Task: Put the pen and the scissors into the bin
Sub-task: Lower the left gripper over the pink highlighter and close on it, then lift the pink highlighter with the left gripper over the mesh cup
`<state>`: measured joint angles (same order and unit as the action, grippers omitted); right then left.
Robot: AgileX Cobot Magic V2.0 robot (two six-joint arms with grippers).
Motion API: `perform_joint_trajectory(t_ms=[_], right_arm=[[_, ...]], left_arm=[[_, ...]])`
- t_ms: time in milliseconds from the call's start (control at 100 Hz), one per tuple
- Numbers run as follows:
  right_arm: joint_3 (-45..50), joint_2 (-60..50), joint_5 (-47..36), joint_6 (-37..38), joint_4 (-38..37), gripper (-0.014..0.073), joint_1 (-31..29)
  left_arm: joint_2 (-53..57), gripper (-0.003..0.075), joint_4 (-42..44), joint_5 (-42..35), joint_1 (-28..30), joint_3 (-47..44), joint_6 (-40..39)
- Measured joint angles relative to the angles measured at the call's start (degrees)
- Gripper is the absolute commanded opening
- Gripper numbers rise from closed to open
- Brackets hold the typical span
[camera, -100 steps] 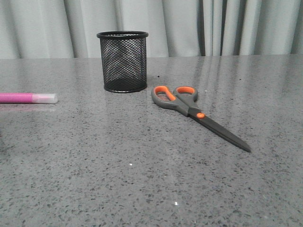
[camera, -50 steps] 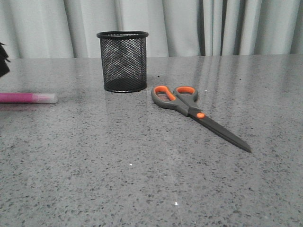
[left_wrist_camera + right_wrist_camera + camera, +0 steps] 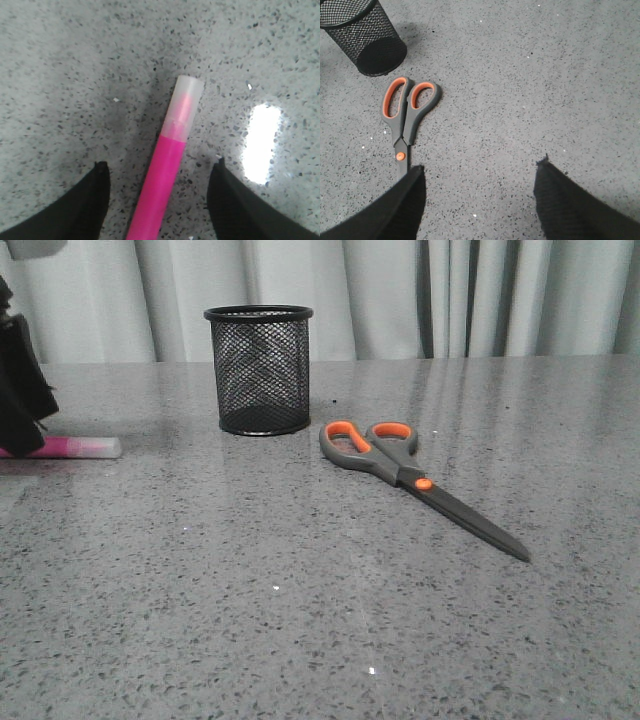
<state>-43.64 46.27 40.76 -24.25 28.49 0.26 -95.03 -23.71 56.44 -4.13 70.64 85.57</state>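
The pink pen (image 3: 88,448) lies flat on the table at the far left, its whitish cap pointing right. My left gripper (image 3: 22,430) is over its pink body and hides part of it. In the left wrist view the gripper (image 3: 160,167) is open, with a finger on each side of the pen (image 3: 167,175) and neither touching it. The scissors (image 3: 400,472) lie flat right of the black mesh bin (image 3: 259,370), which stands upright. My right gripper (image 3: 480,167) is open and empty above the table. The scissors (image 3: 405,115) and bin (image 3: 365,35) lie ahead of one finger.
The grey speckled table (image 3: 320,620) runs back to a pale curtain (image 3: 400,295). A bright light reflection (image 3: 262,140) shows on the table beside the pen.
My left gripper has come in from the left edge and dropped over the pen, covering part of its pink body. The pen, scissors and bin have not moved.
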Motion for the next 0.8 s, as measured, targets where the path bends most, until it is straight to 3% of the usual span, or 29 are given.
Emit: perform_joint_trajectory(t_ms=[140,300,420,520,800], right_arm=[[0.0,0.0,0.0,0.0,0.0,0.0423,0.0],[0.0,0.0,0.0,0.0,0.0,0.0423,0.0],[0.0,0.0,0.0,0.0,0.0,0.0423,0.0],[0.0,0.0,0.0,-0.1,0.0,0.0423,0.0],[0.0,0.0,0.0,-0.1,0.0,0.0423,0.0]], left_arm=[[-1.3,0.0372,0.1,-0.1,0.0,0.0,0.2],[-2.0,0.0272,0.1,0.0,0.0,0.2,0.2],[-2.6,0.0137,-0.1,0.5,0.0,0.6,0.2],[-2.7,-0.0020,-0.2,1.4,0.0,0.7,0.4],[-3.3,-0.0019,0.4,4.2,0.0,5.2,-2.6]])
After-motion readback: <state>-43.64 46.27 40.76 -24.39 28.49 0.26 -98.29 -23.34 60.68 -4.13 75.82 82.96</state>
